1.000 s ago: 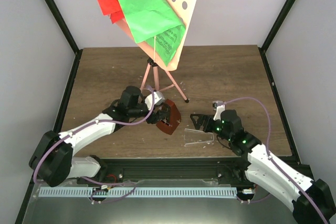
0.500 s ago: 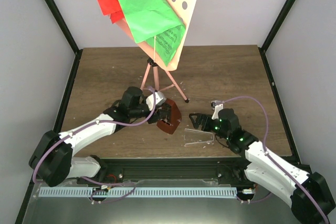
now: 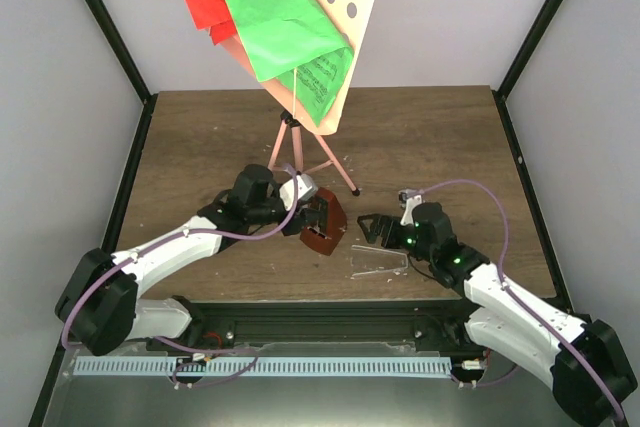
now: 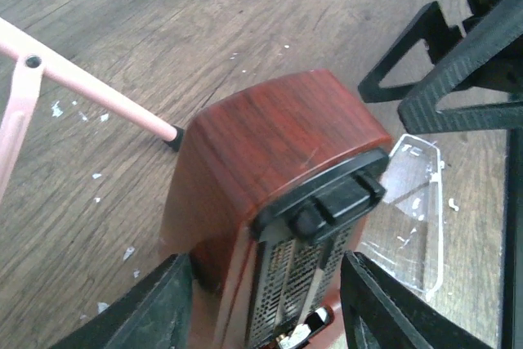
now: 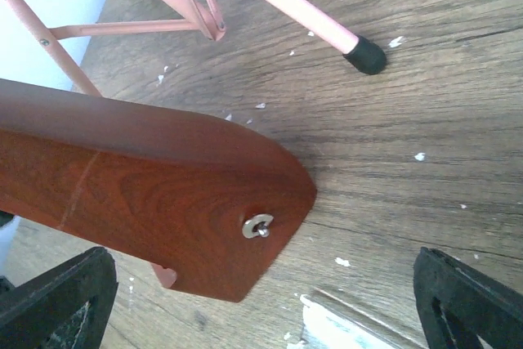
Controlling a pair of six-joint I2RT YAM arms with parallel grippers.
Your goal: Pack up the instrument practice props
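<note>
The left gripper (image 3: 312,217) stays clamped on the reddish-brown metronome (image 3: 326,230), which is tilted near the middle of the table (image 3: 440,137), just beside a foot of the pink music stand (image 3: 296,147). The right gripper (image 3: 372,228), jaws spread, has edged left toward it, above the clear cover (image 3: 382,260) lying flat

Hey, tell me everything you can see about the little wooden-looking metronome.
The metronome is a reddish-brown pyramid with a glossy wood-grain look. Its front is uncovered, showing a black top clip and a perforated metal face. One side carries a small metal key. It leans at a slant, held in the left claw. Its clear cover lies apart on the table beside it.
</note>
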